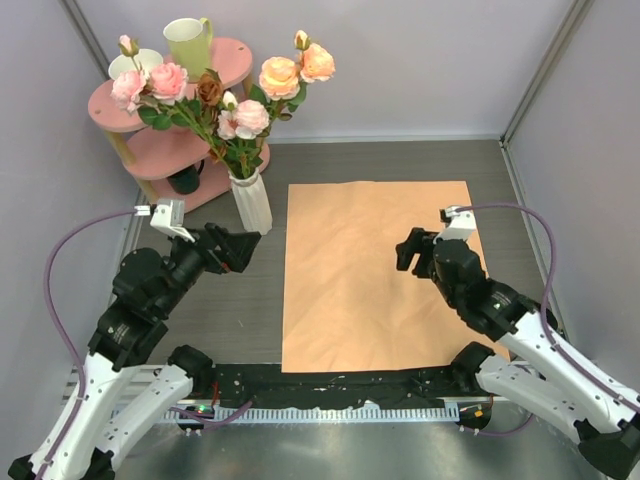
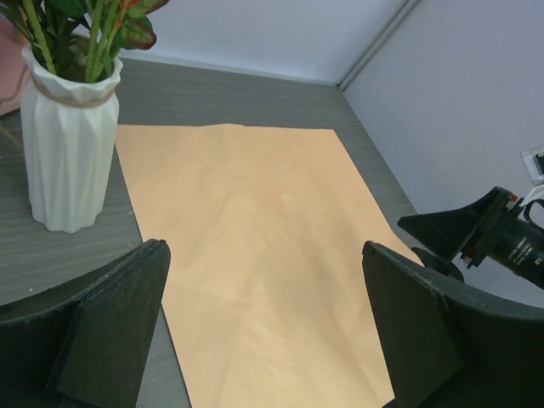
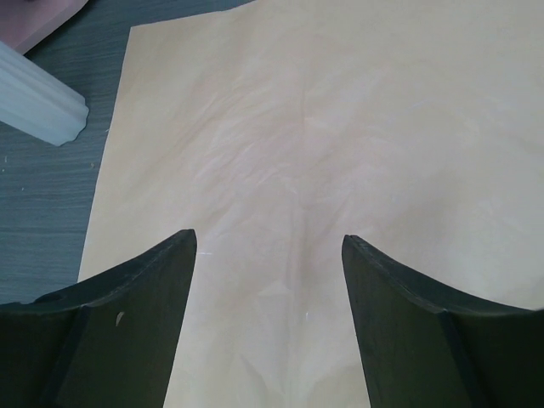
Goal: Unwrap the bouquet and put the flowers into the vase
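The flowers [image 1: 232,92], pink, peach and rust roses on green stems, stand in the white ribbed vase [image 1: 251,201] at the table's back left; the vase [image 2: 66,144] also shows at the left of the left wrist view with stems [image 2: 89,38] in it. The bouquet's wrapping paper [image 1: 378,272] lies flat and spread out, tan-orange side up. My left gripper [image 1: 238,250] hovers open just near-left of the vase, nothing between its fingers [image 2: 127,306]. Over the paper's right edge my right gripper [image 1: 408,250] is open and empty, above the paper [image 3: 340,136].
A pink three-tier stand [image 1: 150,110] at the back left carries a yellow-green mug [image 1: 190,42] and a white cup [image 1: 135,62]. Grey walls and metal posts close in the table. A black strip [image 1: 330,385] runs along the near edge between the arm bases.
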Action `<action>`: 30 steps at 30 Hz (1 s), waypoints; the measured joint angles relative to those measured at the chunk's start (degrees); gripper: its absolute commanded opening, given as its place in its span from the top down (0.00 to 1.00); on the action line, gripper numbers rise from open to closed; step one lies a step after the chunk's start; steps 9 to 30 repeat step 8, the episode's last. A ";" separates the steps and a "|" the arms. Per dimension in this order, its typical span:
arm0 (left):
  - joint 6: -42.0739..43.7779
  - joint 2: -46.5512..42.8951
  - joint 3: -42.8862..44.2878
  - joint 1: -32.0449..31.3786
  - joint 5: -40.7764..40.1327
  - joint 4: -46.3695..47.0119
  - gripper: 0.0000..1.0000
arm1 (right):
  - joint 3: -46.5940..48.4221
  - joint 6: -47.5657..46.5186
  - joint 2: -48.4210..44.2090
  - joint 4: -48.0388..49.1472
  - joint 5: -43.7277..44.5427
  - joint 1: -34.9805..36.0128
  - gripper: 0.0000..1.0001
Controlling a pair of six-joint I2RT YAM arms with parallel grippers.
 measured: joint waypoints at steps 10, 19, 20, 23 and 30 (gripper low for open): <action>-2.03 -5.25 -1.29 0.00 1.70 -2.73 0.00 | 2.67 1.18 -12.57 -9.44 7.63 0.00 0.16; -2.03 -5.25 -1.29 0.00 1.70 -2.73 0.00 | 2.67 1.18 -12.57 -9.44 7.63 0.00 0.16; -2.03 -5.25 -1.29 0.00 1.70 -2.73 0.00 | 2.67 1.18 -12.57 -9.44 7.63 0.00 0.16; -2.03 -5.25 -1.29 0.00 1.70 -2.73 0.00 | 2.67 1.18 -12.57 -9.44 7.63 0.00 0.16; -2.03 -5.25 -1.29 0.00 1.70 -2.73 0.00 | 2.67 1.18 -12.57 -9.44 7.63 0.00 0.16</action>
